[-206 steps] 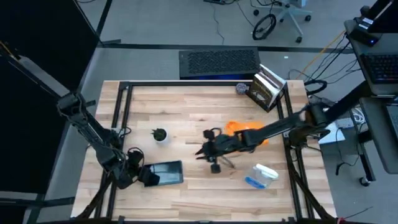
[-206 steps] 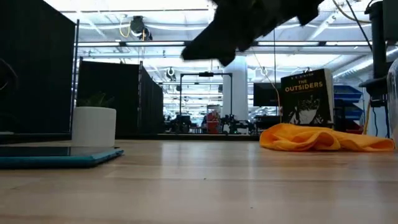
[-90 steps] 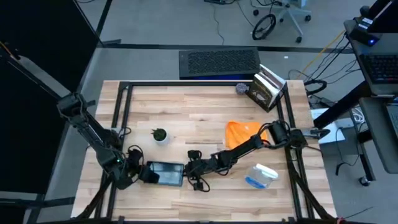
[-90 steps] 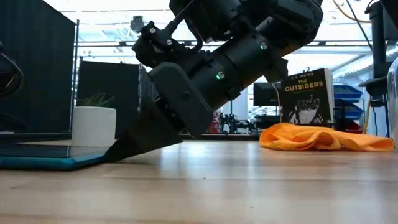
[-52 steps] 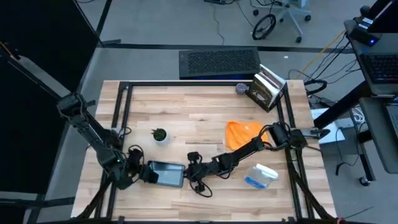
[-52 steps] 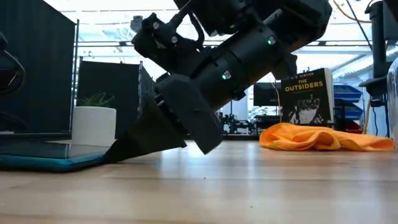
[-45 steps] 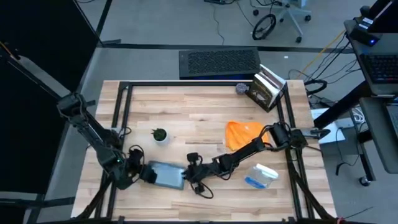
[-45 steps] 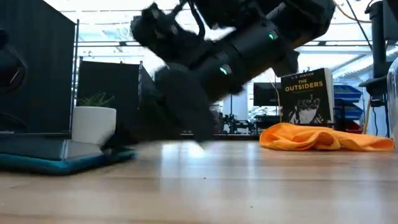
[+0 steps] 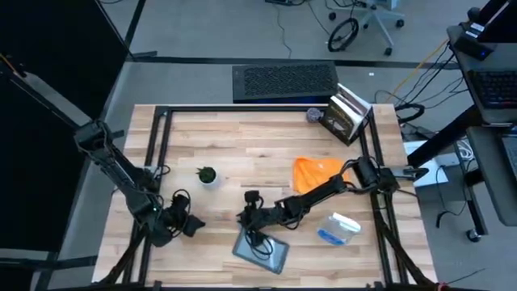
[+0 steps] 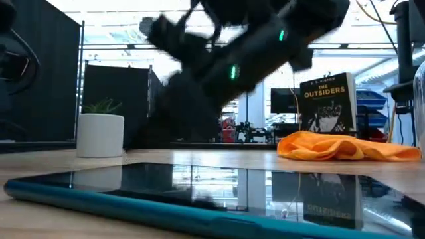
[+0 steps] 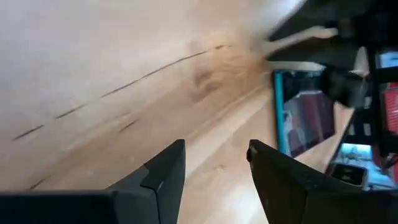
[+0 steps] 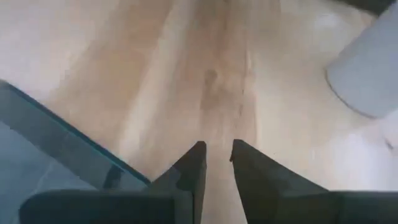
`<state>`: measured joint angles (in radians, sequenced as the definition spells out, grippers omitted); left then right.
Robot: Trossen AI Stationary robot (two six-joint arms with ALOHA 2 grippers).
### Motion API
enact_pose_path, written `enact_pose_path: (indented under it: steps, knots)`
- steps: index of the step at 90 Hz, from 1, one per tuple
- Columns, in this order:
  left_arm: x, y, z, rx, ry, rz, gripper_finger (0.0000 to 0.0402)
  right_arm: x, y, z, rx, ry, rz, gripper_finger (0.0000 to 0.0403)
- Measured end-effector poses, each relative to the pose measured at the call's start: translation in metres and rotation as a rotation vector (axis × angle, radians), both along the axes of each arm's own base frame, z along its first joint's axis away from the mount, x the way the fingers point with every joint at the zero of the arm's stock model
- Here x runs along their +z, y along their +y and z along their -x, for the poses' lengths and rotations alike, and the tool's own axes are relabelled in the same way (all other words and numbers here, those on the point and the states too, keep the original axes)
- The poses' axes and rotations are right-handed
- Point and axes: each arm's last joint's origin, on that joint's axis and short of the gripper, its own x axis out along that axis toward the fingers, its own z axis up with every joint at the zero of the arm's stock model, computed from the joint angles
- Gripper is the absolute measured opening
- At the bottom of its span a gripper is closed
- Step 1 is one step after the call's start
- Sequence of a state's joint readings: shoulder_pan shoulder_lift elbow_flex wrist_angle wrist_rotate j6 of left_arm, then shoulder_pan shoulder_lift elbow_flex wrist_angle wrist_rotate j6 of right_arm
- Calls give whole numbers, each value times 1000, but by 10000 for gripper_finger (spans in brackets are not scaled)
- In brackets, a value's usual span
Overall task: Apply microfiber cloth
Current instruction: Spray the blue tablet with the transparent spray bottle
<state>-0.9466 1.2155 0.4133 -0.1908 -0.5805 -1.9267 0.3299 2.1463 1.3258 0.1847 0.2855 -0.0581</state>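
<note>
The orange microfiber cloth (image 9: 315, 171) lies crumpled on the table right of centre, also in the low view (image 10: 339, 147); no gripper touches it. A dark tablet (image 9: 262, 250) lies flat and askew near the table's front edge, large in the low view (image 10: 199, 186). My right gripper (image 9: 245, 218) hovers low just beyond the tablet's far end, its fingers (image 12: 216, 149) shut to a narrow slit, with the tablet (image 12: 37, 155) beside them. My left gripper (image 9: 194, 226) stands open at the front left, nothing between its fingers (image 11: 216, 152). My right gripper is close over the tablet's far edge (image 12: 93, 155), pointing down at a slant from the table's right. Whether a finger touches the tablet, I cannot tell.
A small white plant pot (image 9: 208, 175) stands left of centre. A clear spray bottle (image 9: 339, 226) stands at the front right. Books (image 9: 346, 115) stand at the far right. A black metal frame (image 9: 161, 145) rims the table.
My right gripper stayed low at the tablet's right end. The tablet tipped and turned there. It then slid away from my left gripper toward the table's near edge, and it now lies askew at the front middle. The cloth has not moved.
</note>
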Motion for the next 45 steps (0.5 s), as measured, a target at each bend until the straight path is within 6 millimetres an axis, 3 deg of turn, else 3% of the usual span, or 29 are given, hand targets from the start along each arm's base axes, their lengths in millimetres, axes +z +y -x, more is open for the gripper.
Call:
enact_pose_path:
  steps: [23,45]
  knots:
    - [6,-2,-10,-75,-78,-30,161,51,27,50,56,248,-119,63]
    - [20,4,-40,-109,-144,-115,161,38,74,88,3,409,-181,63]
